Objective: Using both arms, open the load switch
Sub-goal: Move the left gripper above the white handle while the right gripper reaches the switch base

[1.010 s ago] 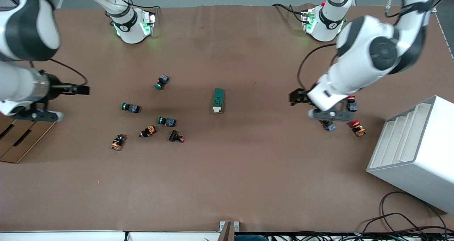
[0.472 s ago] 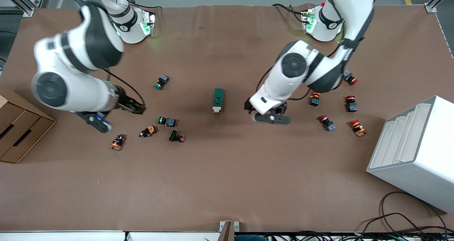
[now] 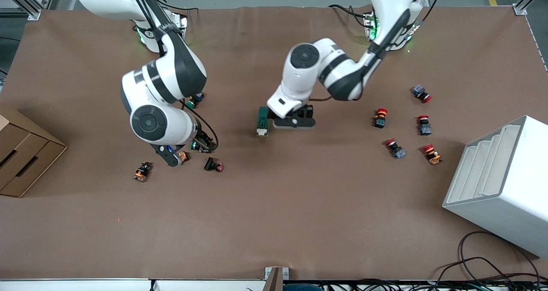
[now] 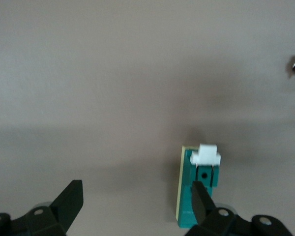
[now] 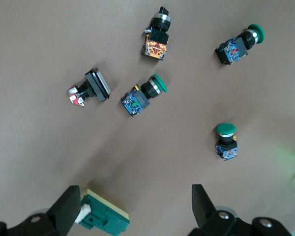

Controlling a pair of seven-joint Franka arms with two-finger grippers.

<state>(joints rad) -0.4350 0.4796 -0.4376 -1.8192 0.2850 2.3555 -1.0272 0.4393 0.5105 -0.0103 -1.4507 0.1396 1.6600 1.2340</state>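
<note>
The left gripper [image 4: 132, 206] hangs with its fingers spread wide, one fingertip [image 4: 199, 196] over the load switch [image 3: 263, 120] — a dark-green block, white lever toward the front camera, lying mid-table. The left arm [image 3: 325, 68] reaches down from its base, elbow bent, wrist just beside the switch. The right gripper [image 5: 132, 209] is likewise spread apart, up over the green push buttons [image 5: 142, 96] toward the right arm's end; the right arm [image 3: 160, 98] folds steeply downward.
</note>
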